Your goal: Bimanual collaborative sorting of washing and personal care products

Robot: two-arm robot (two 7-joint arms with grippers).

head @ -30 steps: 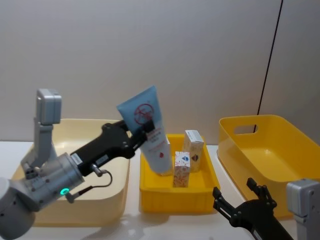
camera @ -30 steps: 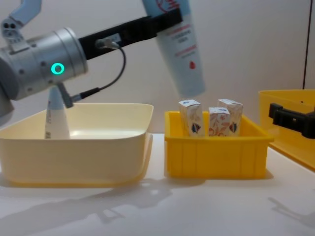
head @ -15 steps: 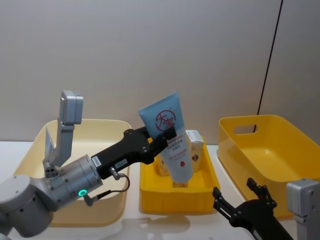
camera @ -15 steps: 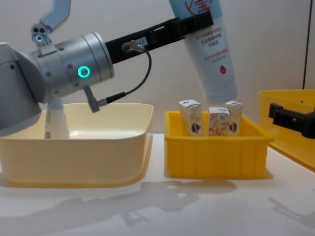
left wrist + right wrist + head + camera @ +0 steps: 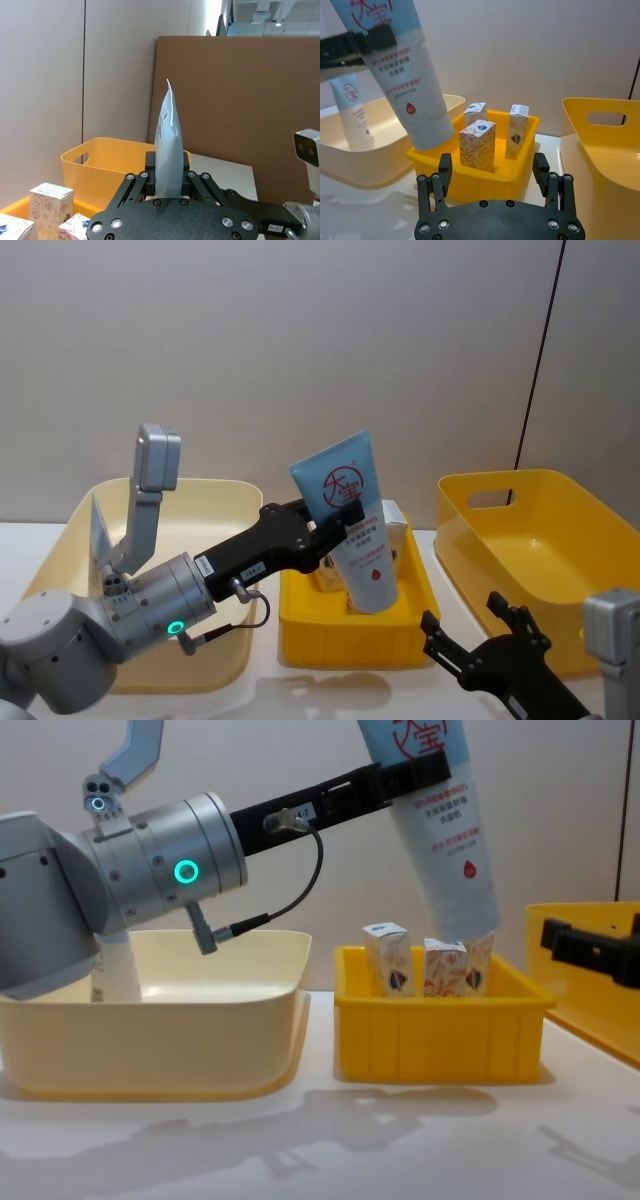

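Note:
A pale blue-white tube [image 5: 362,540] with red lettering hangs cap-down, tilted, over the small yellow bin [image 5: 350,640], its cap just above the cartons. My left gripper [image 5: 338,524] is shut on the tube's upper half [image 5: 452,830], and the left wrist view shows the tube [image 5: 168,145] edge-on between the fingers. Three small white cartons [image 5: 388,958] [image 5: 445,967] [image 5: 477,145] stand upright in that bin. A second tube [image 5: 352,112] stands in the cream bin [image 5: 200,505]. My right gripper [image 5: 492,175] is open and low, near the small bin's front right.
A large yellow bin [image 5: 530,550] with a handle slot stands at the right, close beside my right gripper [image 5: 590,948]. The cream bin [image 5: 150,1020] and the small yellow bin [image 5: 440,1035] sit side by side with a narrow gap. White table runs along the front.
My left arm has carried the tube rightward from the cream bin's edge to over the small yellow bin, and a little lower. The right gripper has barely moved.

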